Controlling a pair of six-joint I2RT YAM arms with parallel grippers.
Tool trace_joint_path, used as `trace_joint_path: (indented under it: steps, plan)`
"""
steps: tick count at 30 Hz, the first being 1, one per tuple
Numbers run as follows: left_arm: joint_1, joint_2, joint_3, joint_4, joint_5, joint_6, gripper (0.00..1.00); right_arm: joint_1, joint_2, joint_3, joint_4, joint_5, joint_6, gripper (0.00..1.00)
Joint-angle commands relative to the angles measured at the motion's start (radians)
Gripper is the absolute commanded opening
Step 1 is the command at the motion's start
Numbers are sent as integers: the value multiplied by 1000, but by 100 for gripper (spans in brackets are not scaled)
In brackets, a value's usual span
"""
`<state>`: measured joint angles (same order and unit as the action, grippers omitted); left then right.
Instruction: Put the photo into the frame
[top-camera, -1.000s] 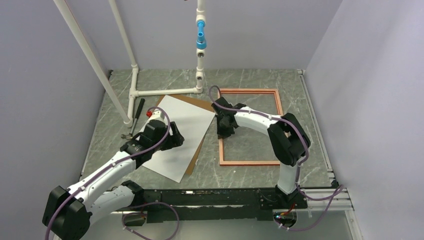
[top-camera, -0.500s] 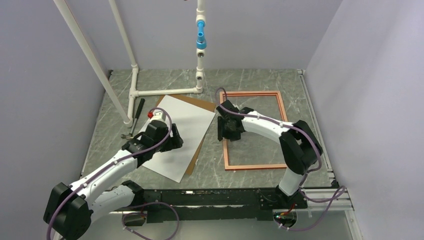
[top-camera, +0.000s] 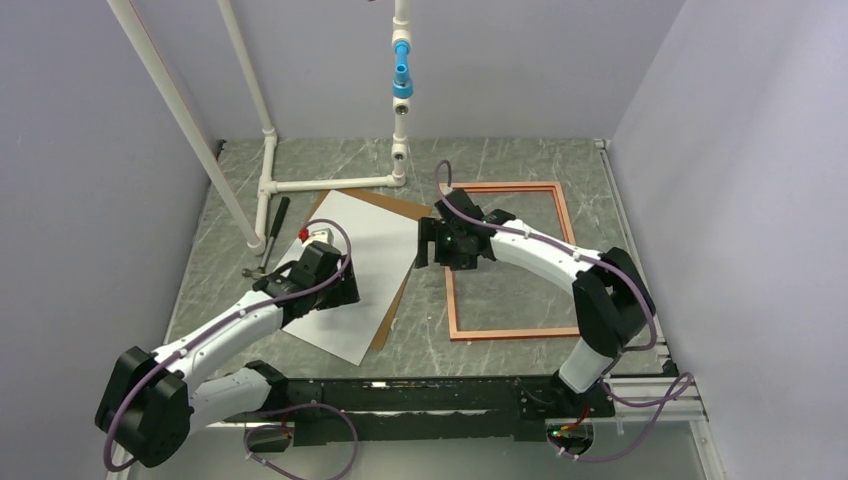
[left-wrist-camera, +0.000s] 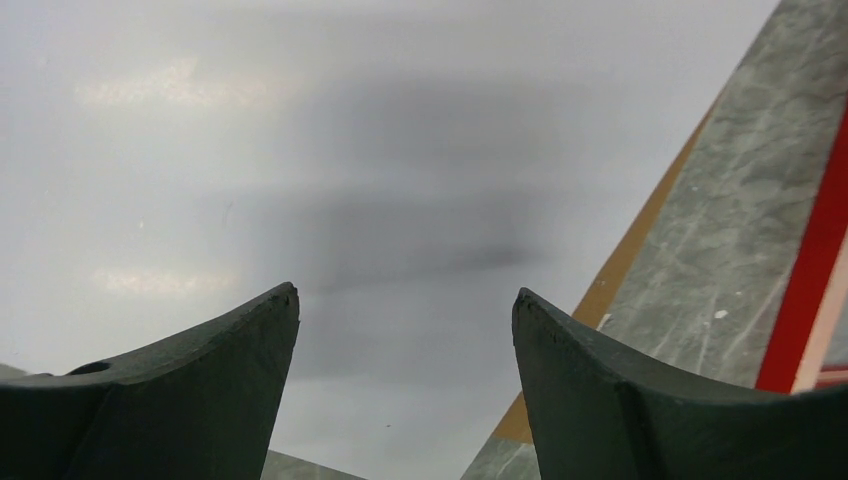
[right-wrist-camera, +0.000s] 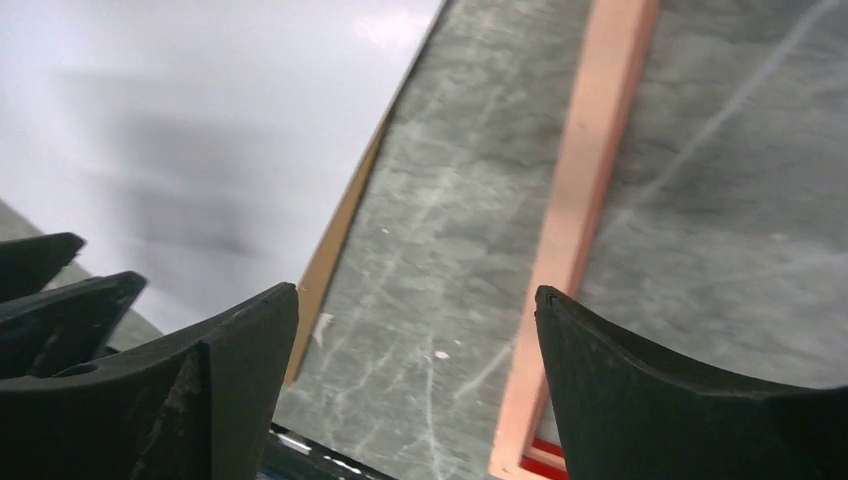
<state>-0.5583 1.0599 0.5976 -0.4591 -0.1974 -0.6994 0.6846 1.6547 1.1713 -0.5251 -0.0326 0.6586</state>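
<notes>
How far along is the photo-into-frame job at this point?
Done: the frame lies flat on the table, pale wood side up, with nothing inside it. In hand: nothing. The left gripper hangs open over the photo, and the right gripper is open above the gap between board and frame. Left: the photo, white side up on the board, must be picked up and laid in the frame.

White photo (top-camera: 378, 248), pale orange frame (top-camera: 510, 333), brown board (top-camera: 400, 208), grey veined marble table (top-camera: 500, 160)
</notes>
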Motion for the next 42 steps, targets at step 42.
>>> trace_joint_path:
  steps: [42]
  plan:
    - [2, 201, -34, 97, 30, 4, 78, -177, 341, 67, 623, -397, 252, 87]
